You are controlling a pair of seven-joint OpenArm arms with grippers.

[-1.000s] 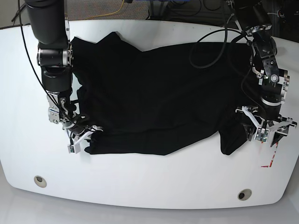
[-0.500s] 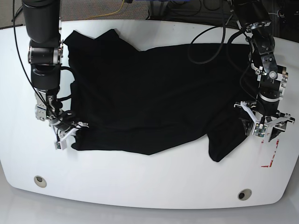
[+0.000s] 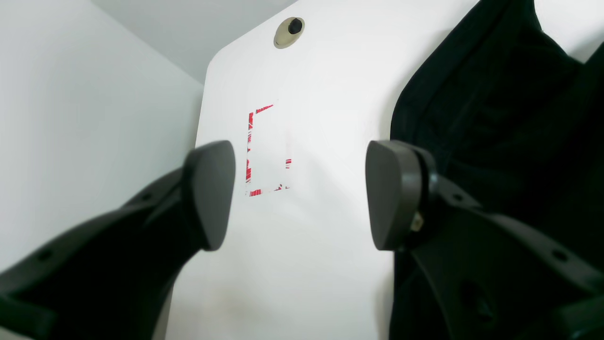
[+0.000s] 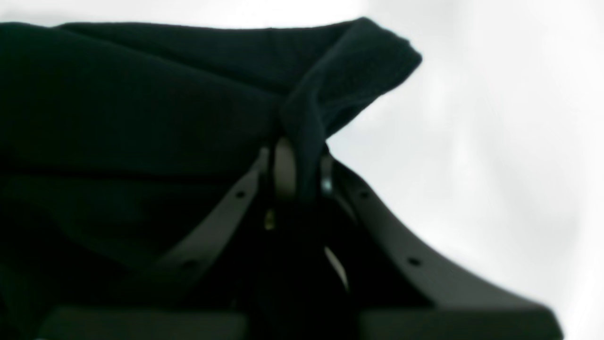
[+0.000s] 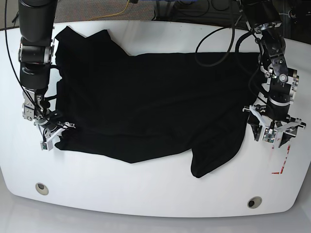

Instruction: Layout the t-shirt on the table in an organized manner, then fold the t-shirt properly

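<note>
Layout step: my right hand [image 4: 298, 172] pinches the t-shirt [image 5: 146, 107] hem; left hand [image 3: 297, 198] open, empty. Next, probably spread the bunched side flat.

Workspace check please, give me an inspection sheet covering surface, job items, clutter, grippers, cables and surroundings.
Surface: white table, glossy, two round holes near the front edge, a red outline mark by the left arm.
Job's things: black t-shirt spread over most of the table, not flat; one flap droops toward the front.
Clutter: nothing seen.
Grippers: right gripper shut on a corner of the t-shirt over the table; left gripper open, empty, above bare table beside the cloth's edge.
Cables: black cable loops from the left arm over the shirt; thin black cable runs along the right arm.
Surroundings: grey floor, yellow cable behind the table.
</note>
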